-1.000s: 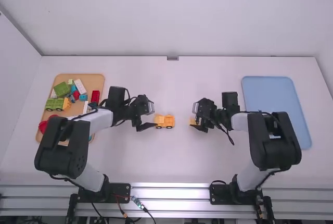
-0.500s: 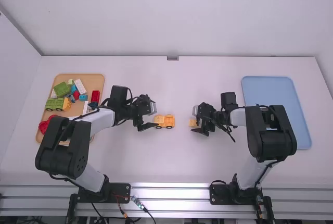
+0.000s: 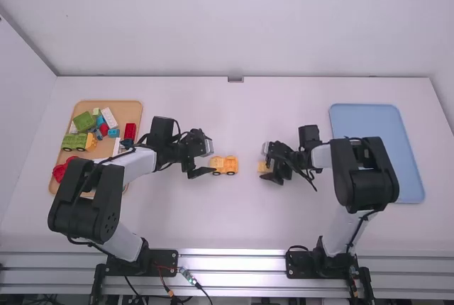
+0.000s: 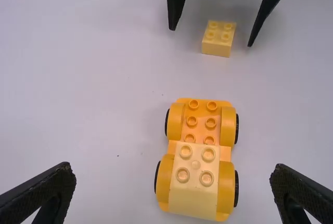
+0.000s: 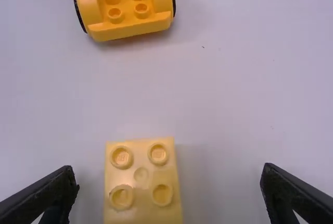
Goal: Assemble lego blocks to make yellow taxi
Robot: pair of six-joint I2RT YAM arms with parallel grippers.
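Straddling pale yellow block (image 5: 143, 182), right hand (image 3: 267, 167) spread wide.

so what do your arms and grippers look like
The left arm and right arm match: smooth white links between bulky black joint housings, with thin black cables looping along them. The left gripper and right gripper are black too, each with two slim fingers tapering to rounded tips.

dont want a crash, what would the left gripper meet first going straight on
Probably the yellow wheeled base with the pale block on it, coming between the open fingers of the left gripper; fingertip height is unclear.
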